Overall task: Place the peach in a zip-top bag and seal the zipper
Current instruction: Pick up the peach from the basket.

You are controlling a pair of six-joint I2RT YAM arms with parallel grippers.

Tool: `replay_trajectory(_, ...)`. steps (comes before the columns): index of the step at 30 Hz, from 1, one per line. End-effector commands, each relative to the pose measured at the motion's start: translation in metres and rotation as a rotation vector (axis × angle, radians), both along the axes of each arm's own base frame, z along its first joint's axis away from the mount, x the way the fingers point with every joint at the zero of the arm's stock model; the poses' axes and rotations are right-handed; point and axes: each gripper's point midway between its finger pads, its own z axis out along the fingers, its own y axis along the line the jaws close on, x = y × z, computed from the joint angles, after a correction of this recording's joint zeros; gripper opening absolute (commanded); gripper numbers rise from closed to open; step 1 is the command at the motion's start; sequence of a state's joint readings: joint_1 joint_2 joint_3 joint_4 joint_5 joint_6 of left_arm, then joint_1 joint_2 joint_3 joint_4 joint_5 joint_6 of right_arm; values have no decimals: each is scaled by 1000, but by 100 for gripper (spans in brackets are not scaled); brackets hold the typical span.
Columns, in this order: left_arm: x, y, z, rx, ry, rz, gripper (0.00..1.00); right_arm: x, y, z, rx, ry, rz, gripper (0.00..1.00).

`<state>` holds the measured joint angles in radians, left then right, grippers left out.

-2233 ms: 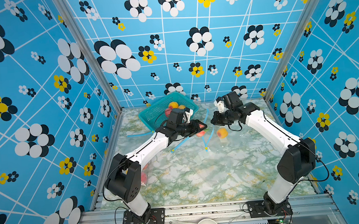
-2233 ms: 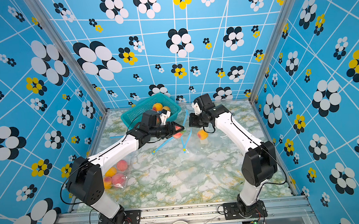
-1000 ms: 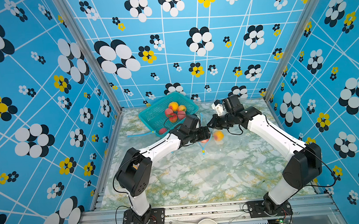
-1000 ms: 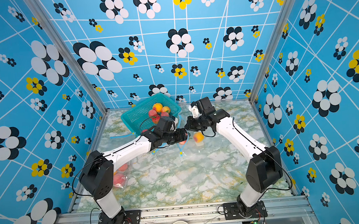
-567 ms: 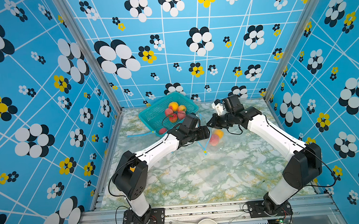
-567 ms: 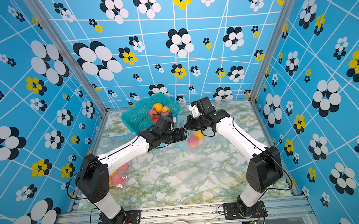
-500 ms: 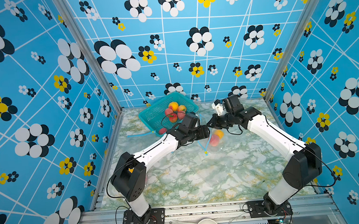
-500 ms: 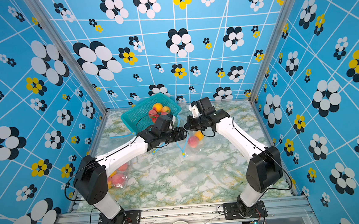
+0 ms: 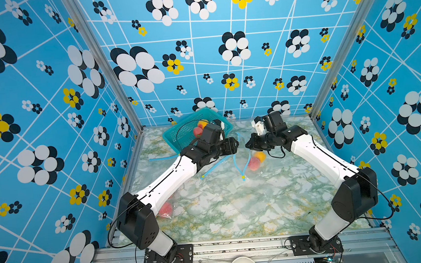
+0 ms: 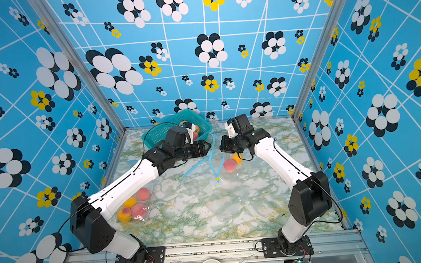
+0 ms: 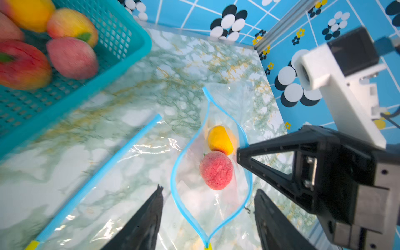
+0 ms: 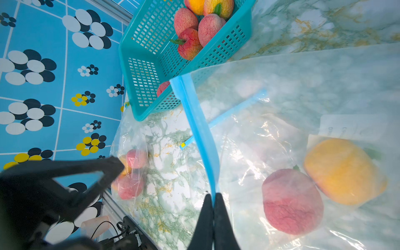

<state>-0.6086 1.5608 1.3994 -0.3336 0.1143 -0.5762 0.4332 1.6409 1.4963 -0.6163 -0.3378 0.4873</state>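
**Peach** (image 11: 216,170): pink, lying inside the clear bag (image 11: 190,207). The bag rests on the marble table (image 9: 236,212), toward the far side, between the two grippers. A yellow peach (image 11: 219,139) lies touching the pink one, deeper in the same bag. Both fruits are visible through the plastic in both top views.

**Zipper** (image 11: 173,184): not sealed. Its two blue strips bow apart and the mouth gapes toward the left gripper.

**Right gripper** (image 12: 213,195): fingers clenched on one strip of the zipper, holding that lip up off the table just beside the fruit.

**Left gripper** (image 11: 208,190): fingers spread wide with nothing between them. It is stationed just outside the bag mouth, apart from the zipper.

**Surroundings:**
- A second bag (image 11: 134,164) lies flat and empty beside the first, with its blue strip running alongside.
- A teal basket (image 9: 179,136) holding several peaches stands at the far edge of the table, behind the left gripper.
- A third bag (image 10: 133,207) containing peaches lies near the base of the left arm (image 10: 131,179). I cannot tell whether it is closed.
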Motion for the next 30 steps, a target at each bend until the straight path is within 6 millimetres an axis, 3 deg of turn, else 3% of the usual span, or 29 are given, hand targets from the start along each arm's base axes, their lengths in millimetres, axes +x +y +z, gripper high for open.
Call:
replay_trajectory(1,24,40,-5,116,-23,91,72,-1,-3,-12,-22,14,2,0)
replay_trajectory(7,76,91,-26,198,14,217,77,-1,-3,-9,-19,6,6,0)
replay_trajectory(11,106,110,-41,229,43,268,79,-1,-3,-8,-17,7,4,0)
replay_trajectory(20,149,126,-84,241,122,314,80,-1,-3,-5,-10,0,0,0)
replay_trajectory(30,170,141,-118,240,183,332,81,-1,-3,-9,-13,5,-3,0)
